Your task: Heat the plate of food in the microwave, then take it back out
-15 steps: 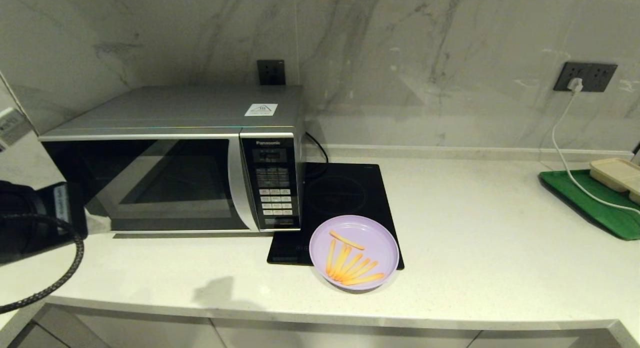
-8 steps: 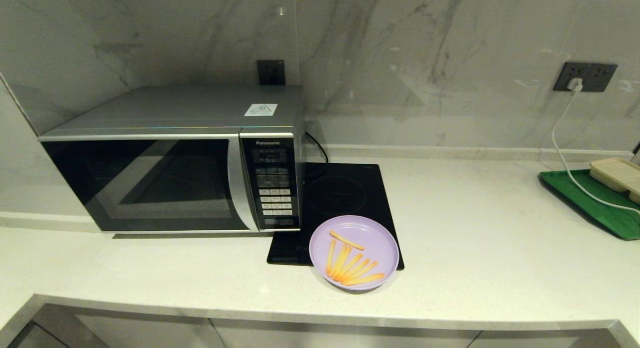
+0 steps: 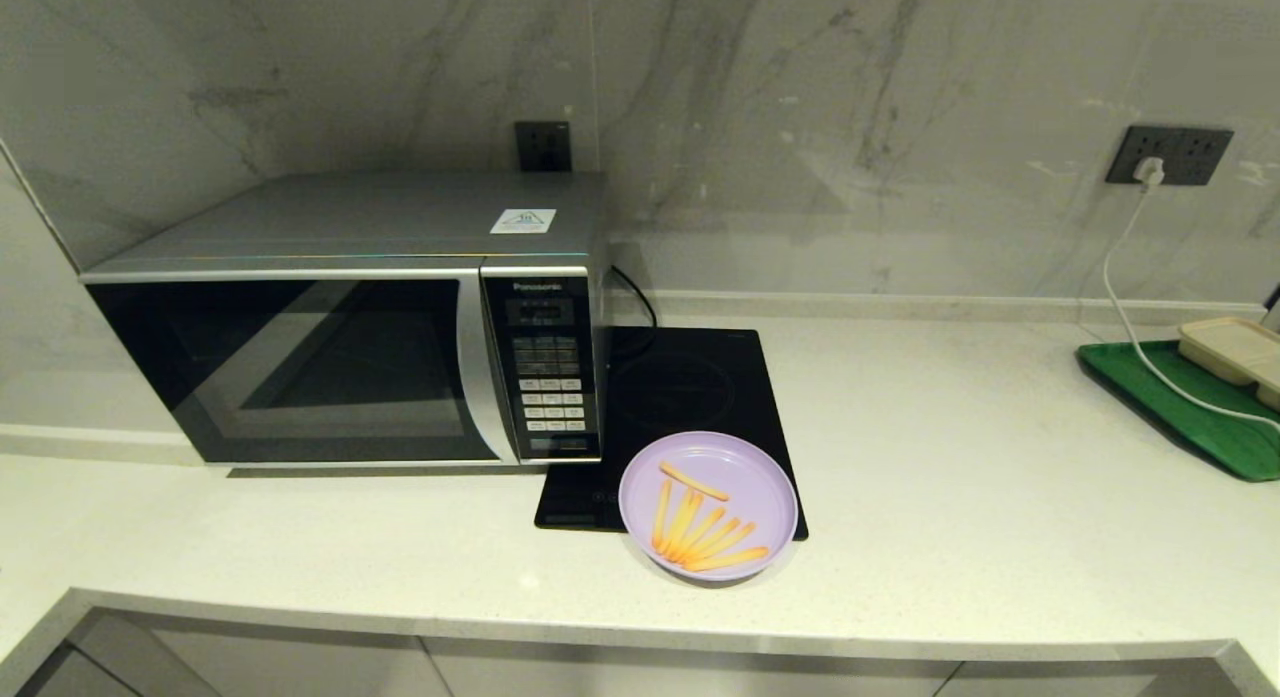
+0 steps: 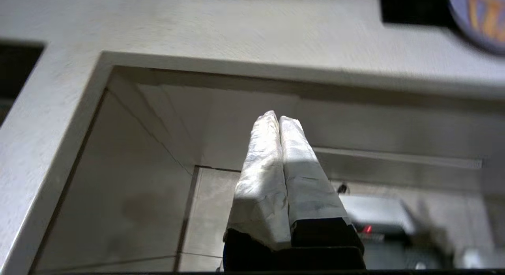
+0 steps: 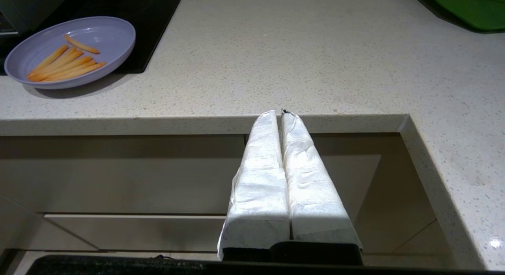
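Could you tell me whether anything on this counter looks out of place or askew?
One thing: the plate of food sits half on the black induction cooktop, its front edge overhanging onto the counter. The fries lie inside it, nothing spilled. The microwave door is closed.

"Panasonic" on microwave [image 3: 345, 317] panel top; white triangle sticker, text unreadable.

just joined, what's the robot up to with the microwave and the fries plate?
Nothing is being handled right now. The round lilac plastic plate of orange-yellow fries sits on the white countertop, partly over the front corner of the flat black induction cooktop. The silver-grey Panasonic microwave has its dark glass door closed. The left gripper and the right gripper are both shut and empty, held above counter height in front of the counter edge.
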Controlling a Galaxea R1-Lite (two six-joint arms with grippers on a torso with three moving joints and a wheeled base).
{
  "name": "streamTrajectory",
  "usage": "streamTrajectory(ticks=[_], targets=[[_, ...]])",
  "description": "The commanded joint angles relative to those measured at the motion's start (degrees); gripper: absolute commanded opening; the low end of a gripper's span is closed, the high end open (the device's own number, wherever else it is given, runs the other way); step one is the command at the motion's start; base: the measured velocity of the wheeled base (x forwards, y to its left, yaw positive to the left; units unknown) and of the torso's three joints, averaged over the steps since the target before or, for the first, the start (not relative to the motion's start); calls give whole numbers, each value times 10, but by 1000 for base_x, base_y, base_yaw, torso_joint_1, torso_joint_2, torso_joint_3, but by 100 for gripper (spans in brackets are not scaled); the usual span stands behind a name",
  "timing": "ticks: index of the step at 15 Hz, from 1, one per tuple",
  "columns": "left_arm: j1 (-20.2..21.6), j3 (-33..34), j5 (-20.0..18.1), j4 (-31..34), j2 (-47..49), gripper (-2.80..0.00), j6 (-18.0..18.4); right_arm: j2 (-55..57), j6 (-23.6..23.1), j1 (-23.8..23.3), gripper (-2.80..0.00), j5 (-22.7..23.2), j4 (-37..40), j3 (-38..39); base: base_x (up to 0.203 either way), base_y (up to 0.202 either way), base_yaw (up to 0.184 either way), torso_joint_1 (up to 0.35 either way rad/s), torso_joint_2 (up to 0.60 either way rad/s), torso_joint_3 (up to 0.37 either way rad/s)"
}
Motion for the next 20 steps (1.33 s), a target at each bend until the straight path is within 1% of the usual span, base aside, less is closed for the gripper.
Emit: streamTrajectory(ticks=[1, 3, 4, 5, 6, 7, 8, 10, 11, 12, 15, 16, 17, 18, 19, 20], targets=[[9, 61, -66, 30, -134, -280, 82, 0, 0, 0, -280, 0, 0, 0, 0, 0, 0, 0, 0, 0], [10, 148, -96, 39, -189, -280, 110, 0, 0, 0, -280, 0, 0, 0, 0, 0, 0, 0, 0, 0], [10, 183, -104, 34, -190, -280, 112, 0, 0, 0, -280, 0, 0, 0, 0, 0, 0, 0, 0, 0], [11, 201, -113, 12, -190, -280, 96, 0, 0, 0, -280, 0, 0, 0, 0, 0, 0, 0, 0, 0], [11, 210, -114, 3, -189, -280, 73, 0, 0, 0, -280, 0, 0, 0, 0, 0, 0, 0, 0, 0], [11, 210, -111, -8, -189, -280, 73, 0, 0, 0, -280, 0, 0, 0, 0, 0, 0, 0, 0, 0], [11, 214, -106, -39, -189, -280, 75, 0, 0, 0, -280, 0, 0, 0, 0, 0, 0, 0, 0, 0], [11, 256, -79, -153, -189, -280, 81, 0, 0, 0, -280, 0, 0, 0, 0, 0, 0, 0, 0, 0], [11, 284, -72, -213, -189, -280, 88, 0, 0, 0, -280, 0, 0, 0, 0, 0, 0, 0, 0, 0], [11, 301, -67, -250, -189, -280, 89, 0, 0, 0, -280, 0, 0, 0, 0, 0, 0, 0, 0, 0], [11, 315, -69, -259, -189, -280, 89, 0, 0, 0, -280, 0, 0, 0, 0, 0, 0, 0, 0, 0], [11, 317, -82, -268, -189, -280, 91, 0, 0, 0, -280, 0, 0, 0, 0, 0, 0, 0, 0, 0], [11, 322, -103, -280, -189, -280, 89, -1, 0, 0, -280, 0, 0, 0, 0, 0, 0, 0, 0, 0], [10, 322, -97, -280, -189, -280, 64, 0, 0, 0, -280, 0, 0, 0, 0, 0, 0, 0, 0, 0], [10, 320, -87, -273, -189, -280, 50, -1, 0, 0, -280, 0, 0, 0, 0, 0, 0, 0, 0, 0], [10, 319, -86, -273, -189, -280, 50, 0, 0, 0, -280, 0, 0, 0, 0, 0, 0, 0, 0, 0]])
